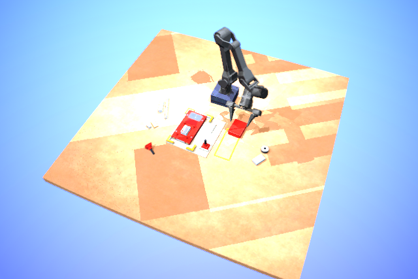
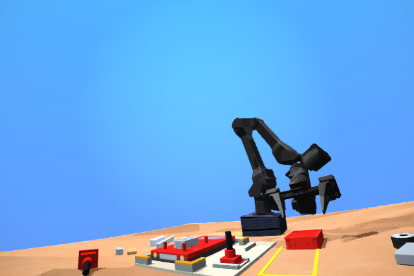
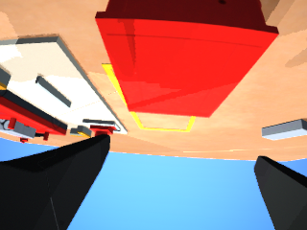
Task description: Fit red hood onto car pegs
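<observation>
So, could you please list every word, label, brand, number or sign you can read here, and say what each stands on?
None can be read in any view: no lettering shows on the hood, the car chassis or the arm's base.
</observation>
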### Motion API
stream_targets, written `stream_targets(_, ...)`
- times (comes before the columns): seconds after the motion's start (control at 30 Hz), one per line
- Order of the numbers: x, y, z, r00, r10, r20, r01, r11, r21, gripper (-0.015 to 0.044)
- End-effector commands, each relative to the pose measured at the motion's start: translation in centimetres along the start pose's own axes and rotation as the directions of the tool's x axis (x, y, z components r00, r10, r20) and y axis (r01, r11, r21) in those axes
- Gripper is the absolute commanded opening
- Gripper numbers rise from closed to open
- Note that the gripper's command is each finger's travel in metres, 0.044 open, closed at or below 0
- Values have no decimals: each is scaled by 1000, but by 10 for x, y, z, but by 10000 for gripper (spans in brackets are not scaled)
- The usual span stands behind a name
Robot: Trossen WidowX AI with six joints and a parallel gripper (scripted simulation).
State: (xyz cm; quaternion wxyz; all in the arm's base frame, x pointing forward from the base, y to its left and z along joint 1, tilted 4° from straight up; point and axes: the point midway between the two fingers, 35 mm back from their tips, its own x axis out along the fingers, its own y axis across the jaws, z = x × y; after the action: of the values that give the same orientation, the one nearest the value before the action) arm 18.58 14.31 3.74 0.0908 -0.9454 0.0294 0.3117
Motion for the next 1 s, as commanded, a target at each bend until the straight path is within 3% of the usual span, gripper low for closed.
stream_targets(0.0,-35,-2,-9,1000,3,0,-3,1000,-31,440)
stream_targets(0.27,-87,13,-35,999,-10,-33,7,995,-96,440)
stream_targets(0.3,-49,3,-12,1000,12,2,-12,998,-64,440)
stream_targets(0.67,-49,3,-12,1000,12,2,-12,998,-64,440)
stream_targets(0.87,-49,3,-12,1000,12,2,-12,998,-64,282)
stream_targets(0.97,-46,4,-11,998,41,44,-44,996,76,361)
